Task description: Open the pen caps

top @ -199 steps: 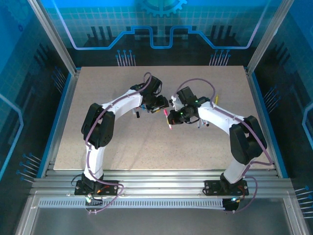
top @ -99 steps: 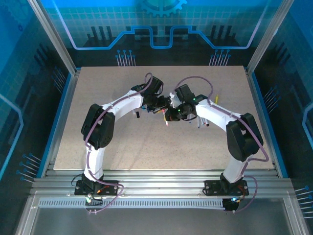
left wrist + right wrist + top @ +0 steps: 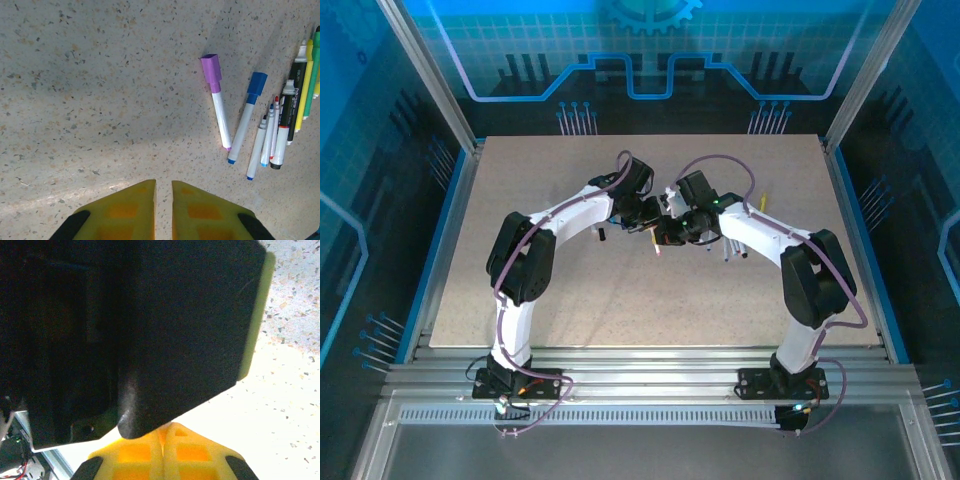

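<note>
End effector, left (image 3: pixel 163 188): hovering over the counter (image 3: pixel 100 100) with its yellow fingers (image 3: pixel 125 210) drawn to a thin slit, gripping nothing that I can see.
End effector, right (image 3: pixel 165 432): pressing its fingers together. A dark housing (image 3: pixel 125 330) is blocking the tips, so from the overhead view I am only judging that it is pinching the slim pen (image 3: pixel 658 244) hanging beneath the meeting point.
Pen caps: the purple cap (image 3: pixel 211 69) and the blue cap (image 3: pixel 257 83) are sitting on their pens, lying on the counter beside a row of other pens (image 3: pixel 280 130).
Risk, collision: the two wrists are crowding each other mid-counter, so any sideways correction is risking housing bumping against housing.
Risk, slip: the slim pen is hanging tilted, so a pull on its cap may be twisting it out of the grip and dropping it.
Risk, blind approach: the right wrist camera is looking into the dark housing, leaving alignment to guesswork.
Writing: white lettering is running along the black marker (image 3: pixel 292 95), too small to read.
</note>
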Available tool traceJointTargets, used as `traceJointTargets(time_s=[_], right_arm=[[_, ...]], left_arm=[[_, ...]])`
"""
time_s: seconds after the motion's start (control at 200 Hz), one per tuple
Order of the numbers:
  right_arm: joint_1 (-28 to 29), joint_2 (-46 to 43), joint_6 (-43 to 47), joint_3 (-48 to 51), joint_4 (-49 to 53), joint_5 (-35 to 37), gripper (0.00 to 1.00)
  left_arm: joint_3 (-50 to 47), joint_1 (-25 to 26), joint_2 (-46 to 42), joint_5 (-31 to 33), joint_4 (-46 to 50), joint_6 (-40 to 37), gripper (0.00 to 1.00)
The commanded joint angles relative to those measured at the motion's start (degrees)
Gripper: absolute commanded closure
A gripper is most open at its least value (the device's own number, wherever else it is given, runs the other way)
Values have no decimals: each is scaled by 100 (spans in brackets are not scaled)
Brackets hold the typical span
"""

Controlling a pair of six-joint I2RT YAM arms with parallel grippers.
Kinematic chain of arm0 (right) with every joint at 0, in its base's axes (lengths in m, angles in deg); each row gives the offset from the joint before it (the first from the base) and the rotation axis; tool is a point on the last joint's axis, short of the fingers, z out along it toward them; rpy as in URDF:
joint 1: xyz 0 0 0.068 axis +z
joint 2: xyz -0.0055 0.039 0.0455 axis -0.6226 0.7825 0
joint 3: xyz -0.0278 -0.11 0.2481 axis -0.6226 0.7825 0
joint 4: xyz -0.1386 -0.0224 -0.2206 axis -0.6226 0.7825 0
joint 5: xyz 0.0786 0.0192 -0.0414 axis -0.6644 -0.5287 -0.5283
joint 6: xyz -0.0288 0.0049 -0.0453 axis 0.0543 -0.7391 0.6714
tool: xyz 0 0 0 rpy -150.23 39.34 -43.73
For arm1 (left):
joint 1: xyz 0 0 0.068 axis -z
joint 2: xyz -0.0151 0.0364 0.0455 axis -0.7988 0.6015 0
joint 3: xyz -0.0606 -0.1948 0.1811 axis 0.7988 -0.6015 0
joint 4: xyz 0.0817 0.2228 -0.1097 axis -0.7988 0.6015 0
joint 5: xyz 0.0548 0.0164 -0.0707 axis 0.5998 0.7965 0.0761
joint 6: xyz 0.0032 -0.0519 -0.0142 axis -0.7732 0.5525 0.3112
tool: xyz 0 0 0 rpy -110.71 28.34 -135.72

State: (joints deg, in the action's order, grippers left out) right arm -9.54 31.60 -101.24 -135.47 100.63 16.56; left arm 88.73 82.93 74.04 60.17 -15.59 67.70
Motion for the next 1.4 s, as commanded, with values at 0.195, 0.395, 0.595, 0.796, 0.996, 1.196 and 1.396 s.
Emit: traceJointTargets(time_s=[0.195,0.395,0.595,0.796,0.996,1.196,1.396], right_arm=[[105,-4,-120,342,-353,-130,74],[105,95,-232,286,-476,-73,92],[213,-181,-513,675,-470,-318,100],[1388,-2436,-1169,2997,155,-205,100],[781,-2850,-1161,3119,252,237,100],[-313,-2366,-706,2477,554,1367,100],[-959,-1558,-210,1712,631,1929,100]], left_arm=[[-40,40,-295,-279,-162,149,100],[-42,50,-271,-366,-213,184,100],[427,-270,89,533,324,-168,100],[2722,-979,1117,1111,1316,-483,100],[3309,-644,1370,1042,1704,-567,100],[2003,-436,845,1029,1410,-696,100],[1379,-278,753,1266,1375,-765,100]])
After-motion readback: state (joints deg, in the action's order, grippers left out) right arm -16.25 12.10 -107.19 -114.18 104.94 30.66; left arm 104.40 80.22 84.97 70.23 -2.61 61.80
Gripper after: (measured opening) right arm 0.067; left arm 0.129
